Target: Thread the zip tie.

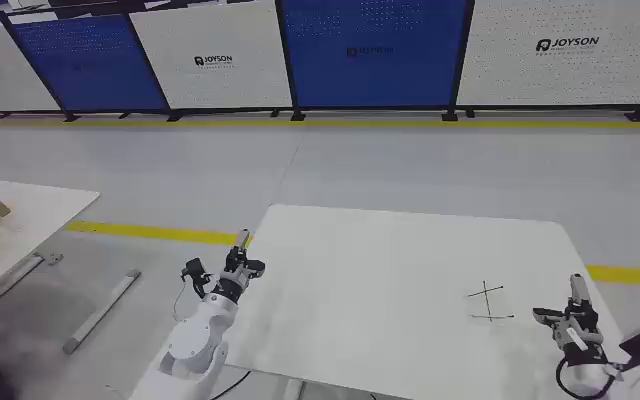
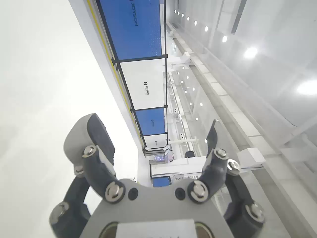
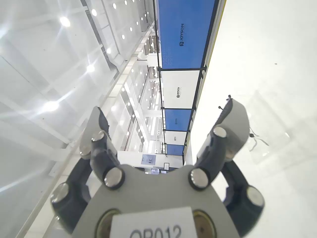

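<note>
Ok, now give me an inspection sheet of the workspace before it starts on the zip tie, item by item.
surface: white table, smooth top.
job's things: thin black zip ties lying crossed on the table, toward the robot's right, untouched.
clutter: nothing seen.
grippers: left gripper at the table's left edge, fingers open, holding nothing; right gripper at the right edge beside the zip ties, fingers open, holding nothing.
cables: dark cable looped by the right arm's wrist.
surroundings: blue and white partition panels, yellow floor line, second white table off to the left.
</note>
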